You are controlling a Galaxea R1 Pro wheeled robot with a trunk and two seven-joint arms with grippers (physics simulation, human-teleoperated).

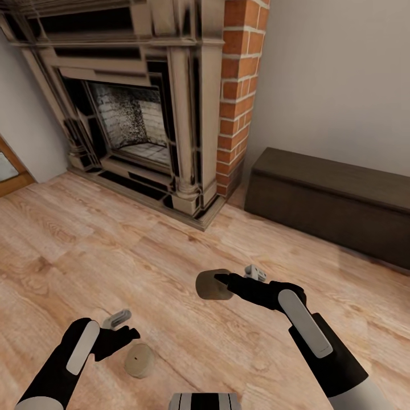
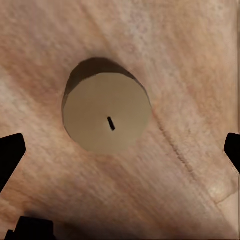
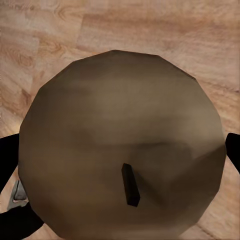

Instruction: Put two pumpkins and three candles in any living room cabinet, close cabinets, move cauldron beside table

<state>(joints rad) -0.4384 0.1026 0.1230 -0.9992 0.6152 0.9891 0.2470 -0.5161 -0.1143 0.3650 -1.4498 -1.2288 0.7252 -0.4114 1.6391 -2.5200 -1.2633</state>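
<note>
A stubby beige candle point(image 1: 210, 285) hangs above the wooden floor, tipped on its side, with my right gripper point(image 1: 223, 283) shut on it. In the right wrist view this candle point(image 3: 120, 145) sits between the two dark fingertips point(image 3: 7, 155), its wick facing the camera. Another candle point(image 1: 139, 360) stands upright on the floor at the lower left. My left gripper point(image 1: 122, 329) hovers open just above it. The left wrist view looks straight down on that candle point(image 2: 106, 112), which sits apart from the fingertips point(image 2: 10, 155). The long dark brown cabinet point(image 1: 330, 210) stands shut against the right wall.
A stone fireplace point(image 1: 136, 114) with a raised hearth fills the back wall, and a red brick column point(image 1: 239, 85) stands beside it. A wooden door frame point(image 1: 11, 171) shows at the far left. Bare plank floor point(image 1: 85, 245) stretches between me and the hearth.
</note>
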